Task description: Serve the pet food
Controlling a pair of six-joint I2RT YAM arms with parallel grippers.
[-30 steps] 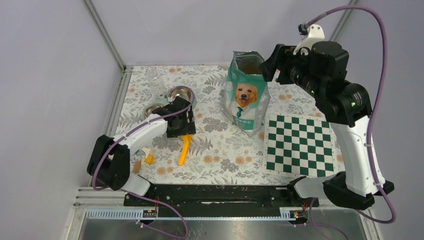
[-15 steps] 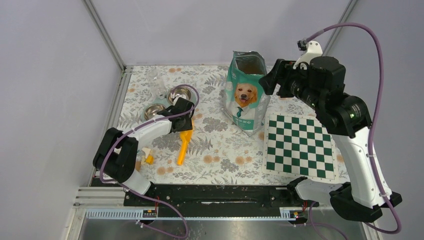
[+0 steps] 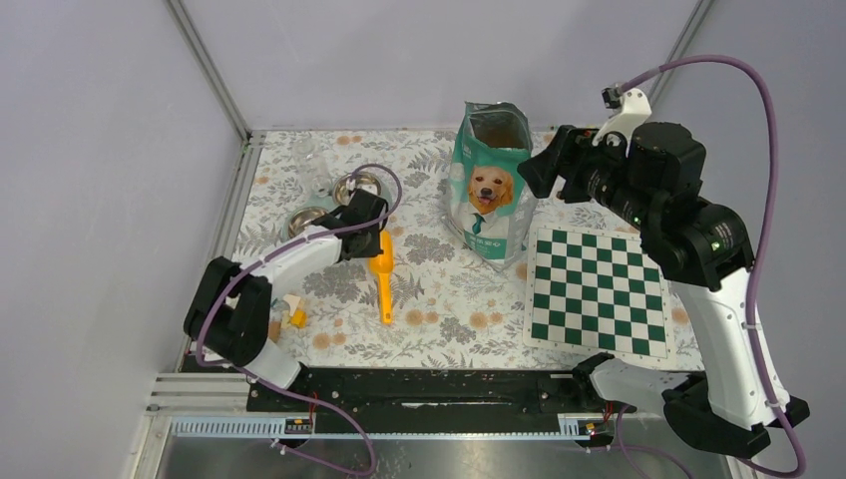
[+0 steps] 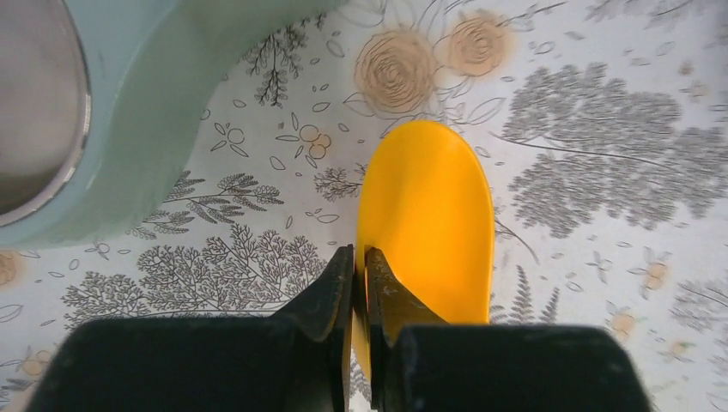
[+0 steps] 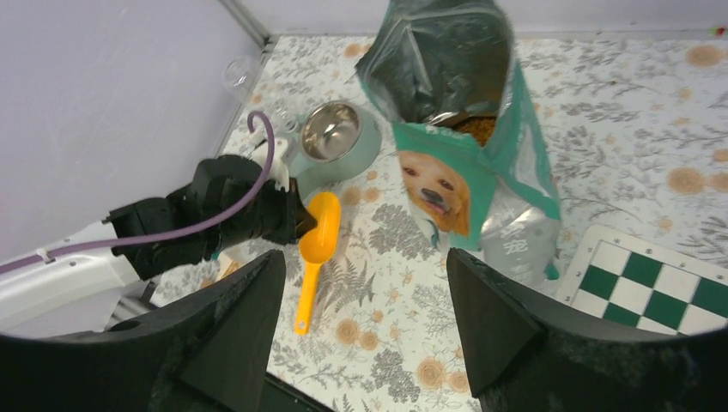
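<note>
— Yellow plastic first: where is the scoop [image 3: 383, 279]?
— Left of centre in the top view, on or just over the floral tabletop [image 3: 449, 309]; I cannot tell which. Its handle points toward the lower edge. The left jaws are pinched nearly together on the rim of its bowl end, and the left wrist view shows the thin yellow wall between them.
— What hems it in?
— A steel bowl [image 4: 34, 94] in a pale green holder fills the upper left of the left wrist view, near the scoop but apart from it. A second bowl [image 3: 307, 218] lies further left, close to the metal rail [image 3: 229, 215] along the tabletop's left edge. Small wooden blocks [image 3: 291, 317] sit at lower left.
— And open room?
— Bare cloth runs between the scoop and the bag [image 3: 491, 190], and on down to the lower middle. The checkered board [image 3: 597, 289] takes the lower right.
— The other arm?
— The right jaws hang spread wide at upper right, beside the bag's open top, holding nothing.
— The pet food [image 5: 477, 129]?
— Inside the upright bag; brown pellets show through its mouth in the right wrist view.
— Any writing?
— A golden dog in a tie is printed on the teal front. The print under it and on the silver side panel is too small to read.
</note>
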